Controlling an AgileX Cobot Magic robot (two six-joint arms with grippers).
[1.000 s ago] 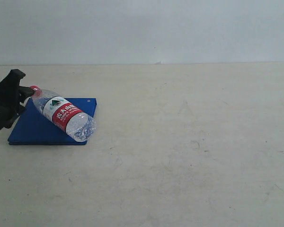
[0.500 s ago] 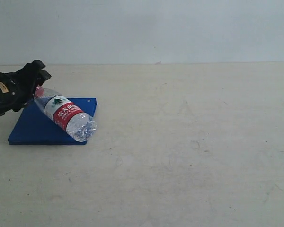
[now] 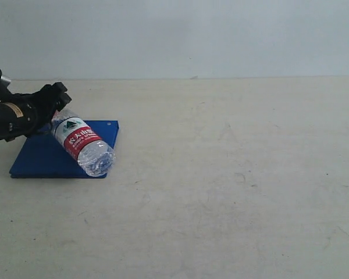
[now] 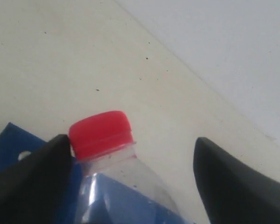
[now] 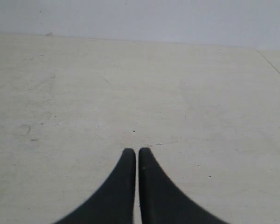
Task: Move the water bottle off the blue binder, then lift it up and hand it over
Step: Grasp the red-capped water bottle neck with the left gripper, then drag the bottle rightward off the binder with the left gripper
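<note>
The water bottle (image 3: 82, 143) lies on its side across the blue binder (image 3: 39, 160), its base hanging over the binder's front right corner. My left gripper (image 3: 54, 106) is open at the bottle's cap end and hides the cap in the exterior view. In the left wrist view the red cap (image 4: 101, 132) and clear neck sit between the spread fingers (image 4: 32, 177) of the left gripper (image 4: 130, 140), the cap right against one finger and well apart from the other. The binder (image 4: 7, 144) shows below. My right gripper (image 5: 133, 152) is shut and empty over bare table.
The beige table (image 3: 232, 174) stretches to the right of the binder, and a pale wall (image 3: 192, 35) stands along its far edge. A silver rivet (image 3: 109, 123) marks the binder's far right corner.
My left gripper has come down and moved right over the bottle's cap end, with its jaws spread wider. The bottle's base has shifted slightly left. The right gripper stays shut.
</note>
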